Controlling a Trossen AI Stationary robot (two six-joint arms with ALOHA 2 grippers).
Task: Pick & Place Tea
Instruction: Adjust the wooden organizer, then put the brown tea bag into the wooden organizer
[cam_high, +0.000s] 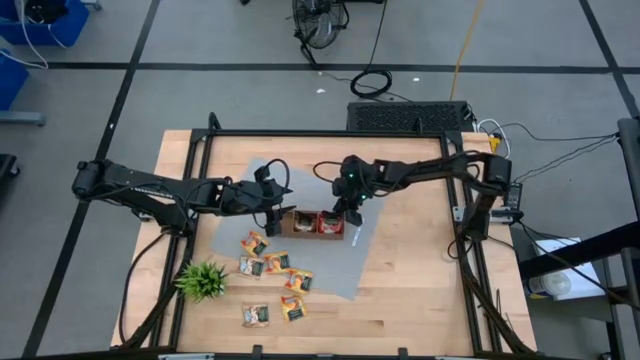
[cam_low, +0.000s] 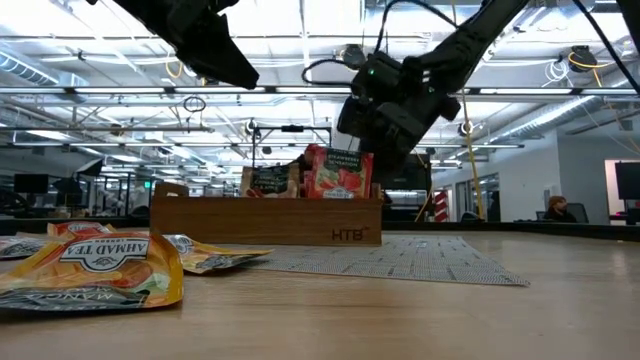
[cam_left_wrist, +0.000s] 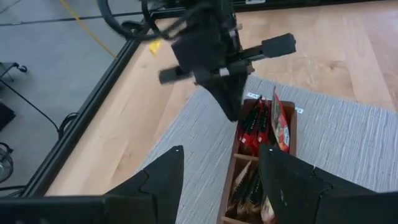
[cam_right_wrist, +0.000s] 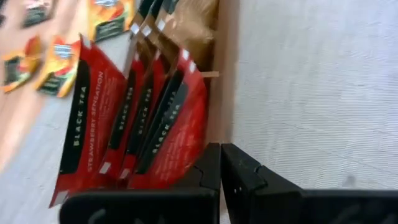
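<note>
The brown wooden tray (cam_high: 312, 236) stands on a grey mat (cam_high: 335, 265). Red tea sachets (cam_right_wrist: 143, 124) stand upright in its right-end compartment, and darker sachets (cam_right_wrist: 186, 25) stand in the one beside it. Several orange-yellow and pale sachets (cam_high: 275, 263) lie flat on the mat and table near the tray's left end; they are close in the low view (cam_low: 95, 265). My right gripper (cam_right_wrist: 221, 165) is shut and empty, hovering just above the tray's right end (cam_low: 385, 125). My left gripper (cam_left_wrist: 221, 180) is open and empty, raised above the tray's left end (cam_high: 270, 200).
A small green spiky plant (cam_high: 203, 280) stands near the table's near left corner. The black frame rails (cam_high: 190, 200) run along the table's edges. Bare wood (cam_high: 420, 280) lies to the right of the mat.
</note>
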